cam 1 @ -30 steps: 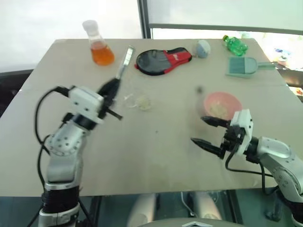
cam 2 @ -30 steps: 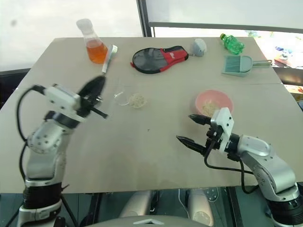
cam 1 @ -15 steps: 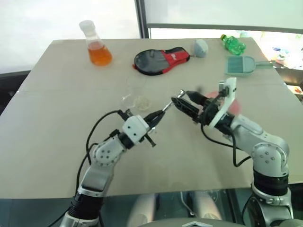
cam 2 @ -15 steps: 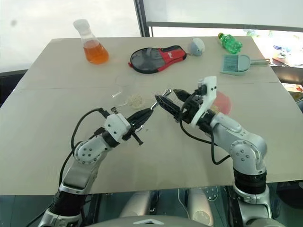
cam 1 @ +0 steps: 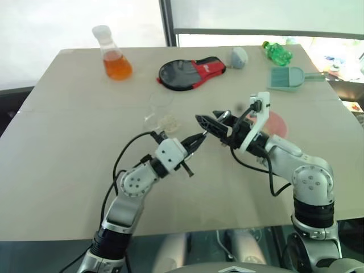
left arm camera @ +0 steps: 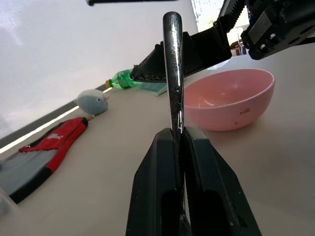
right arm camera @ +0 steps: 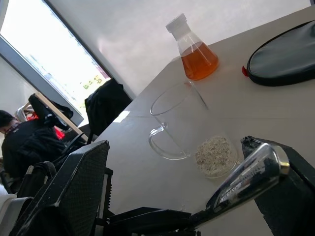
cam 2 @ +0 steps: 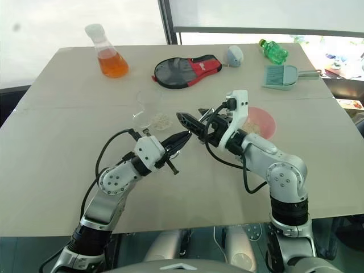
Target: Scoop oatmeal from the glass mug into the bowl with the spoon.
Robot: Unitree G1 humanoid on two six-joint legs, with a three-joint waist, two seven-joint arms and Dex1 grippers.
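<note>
My left gripper (cam 1: 196, 139) is shut on the silver spoon (left arm camera: 172, 64), whose long handle sticks out past its fingertips. My right gripper (cam 1: 207, 115) faces it, open, above the middle of the table. The handle's free end (right arm camera: 248, 177) lies between the right fingers, close against one finger (right arm camera: 290, 201); I cannot tell if they touch. The glass mug (cam 1: 161, 106) stands just beyond and left of both grippers, with oatmeal (cam 1: 169, 121) in its bottom. The pink bowl (cam 2: 263, 120) sits right of the grippers, partly behind my right arm.
Along the table's far side stand a flask of orange liquid (cam 1: 116, 60), a black and red paddle case (cam 1: 187, 71), a grey rounded thing (cam 1: 240, 56), a green bottle (cam 1: 277, 52) and a teal scoop (cam 1: 290, 78). A seated person (right arm camera: 19, 142) shows beyond the table's left edge.
Both arms have swung in to the middle of the table: the left came down and right with the spoon, the right rose and rolled to face it. Little has moved in the last half second.
</note>
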